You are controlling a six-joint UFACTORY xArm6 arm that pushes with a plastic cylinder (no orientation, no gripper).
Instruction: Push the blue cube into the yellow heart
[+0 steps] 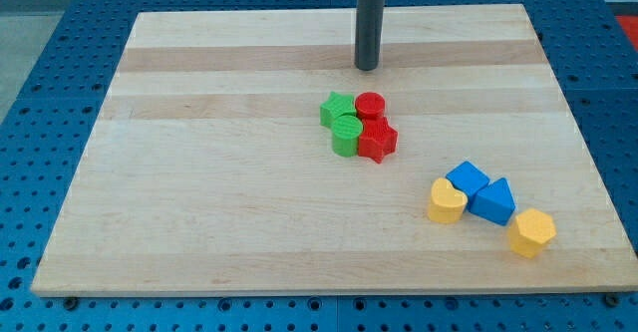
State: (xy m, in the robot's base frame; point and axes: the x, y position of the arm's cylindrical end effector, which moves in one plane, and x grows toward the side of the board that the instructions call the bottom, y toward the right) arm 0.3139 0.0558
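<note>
My tip [367, 67], a bare rod w/ no jaws to open or shut, sits near the view's top, well apart from the blue cube [467, 179], which already touches the yellow heart [446, 201] at lower right, so little's left.

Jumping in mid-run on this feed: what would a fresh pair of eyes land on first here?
First, the dark rod standing at the view's top centre, my tip resting on bare board above a tight green-and-red cluster at mid-board. Then the group at lower right: the blue cube already appears to touch the yellow heart, with a blue triangular block and a second yellow block trailing rightward.
</note>
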